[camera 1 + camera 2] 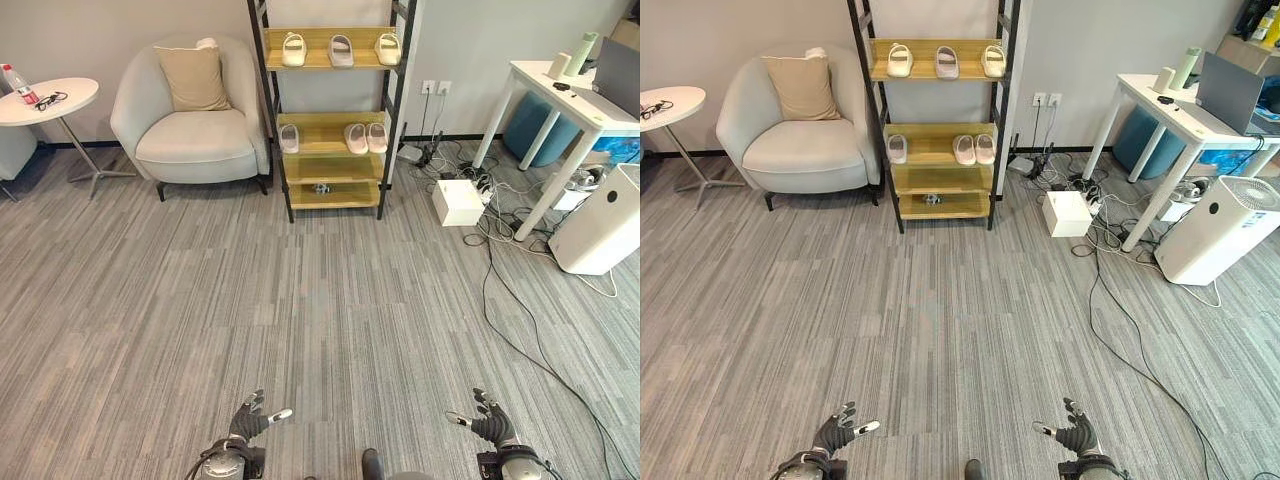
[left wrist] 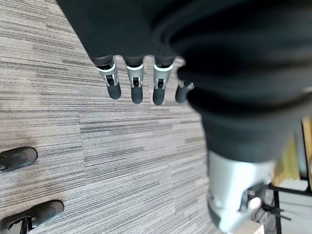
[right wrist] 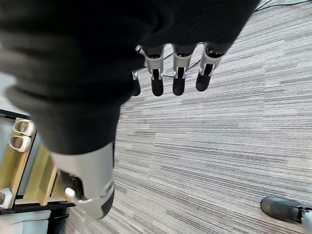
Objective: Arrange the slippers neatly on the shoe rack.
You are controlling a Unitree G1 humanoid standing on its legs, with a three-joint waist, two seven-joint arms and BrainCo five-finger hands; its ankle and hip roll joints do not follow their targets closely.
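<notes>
While the left hand point(image 1: 252, 420) hangs with fingers spread and empty, the slippers point(image 1: 340, 50) sit on the shoe rack point(image 1: 330, 165) well ahead, and the right hand point(image 1: 490, 425) is equally splayed. Approach comes first; walking closer seems needed.

Slippers point(image 1: 340, 50) sit on the shoe rack point(image 1: 331, 115) shelves

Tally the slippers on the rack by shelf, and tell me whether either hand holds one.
Top shelf slippers: 3
Middle shelf slippers: 3
Held by left hand or right hand: 0
Total slippers: 6
</notes>
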